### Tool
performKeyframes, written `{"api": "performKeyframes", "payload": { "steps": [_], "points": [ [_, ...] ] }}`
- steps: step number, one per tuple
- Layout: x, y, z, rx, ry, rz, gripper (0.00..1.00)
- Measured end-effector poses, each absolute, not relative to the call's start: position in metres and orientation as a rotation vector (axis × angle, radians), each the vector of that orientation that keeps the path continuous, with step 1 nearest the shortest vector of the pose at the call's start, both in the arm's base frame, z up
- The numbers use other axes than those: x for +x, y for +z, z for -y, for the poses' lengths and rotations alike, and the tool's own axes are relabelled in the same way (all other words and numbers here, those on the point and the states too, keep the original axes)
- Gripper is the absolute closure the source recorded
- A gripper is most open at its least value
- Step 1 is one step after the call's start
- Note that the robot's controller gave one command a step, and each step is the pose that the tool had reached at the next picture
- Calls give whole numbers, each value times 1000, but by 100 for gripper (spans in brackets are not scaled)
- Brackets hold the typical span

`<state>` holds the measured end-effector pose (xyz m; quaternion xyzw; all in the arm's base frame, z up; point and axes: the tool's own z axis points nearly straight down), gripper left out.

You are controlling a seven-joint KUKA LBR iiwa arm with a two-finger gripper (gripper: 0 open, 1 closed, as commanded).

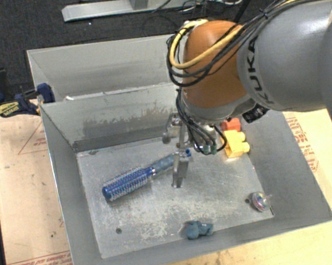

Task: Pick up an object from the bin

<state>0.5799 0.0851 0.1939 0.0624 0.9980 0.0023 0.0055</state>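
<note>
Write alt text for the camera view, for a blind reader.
The gripper is low over the handle end of a blue round hairbrush lying in the middle of a grey metal bin. Yellow and orange blocks sit just right of it; a small blue-grey lump and a shiny round thing lie near the front wall.

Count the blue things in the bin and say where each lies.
2. A blue round brush lies left of centre in the bin; a small blue-grey lump sits by the near wall. The arm may hide more.
</note>
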Motion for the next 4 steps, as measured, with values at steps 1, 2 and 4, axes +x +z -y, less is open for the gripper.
{"api": "performKeyframes", "payload": {
  "steps": [1, 2, 4],
  "points": [
    [551, 219, -114, 38, 3, -3139, 0],
    [592, 76, -134, 346, 5, -3115, 0],
    [601, 250, -120, 327, 5, -3115, 100]
  ]
}}
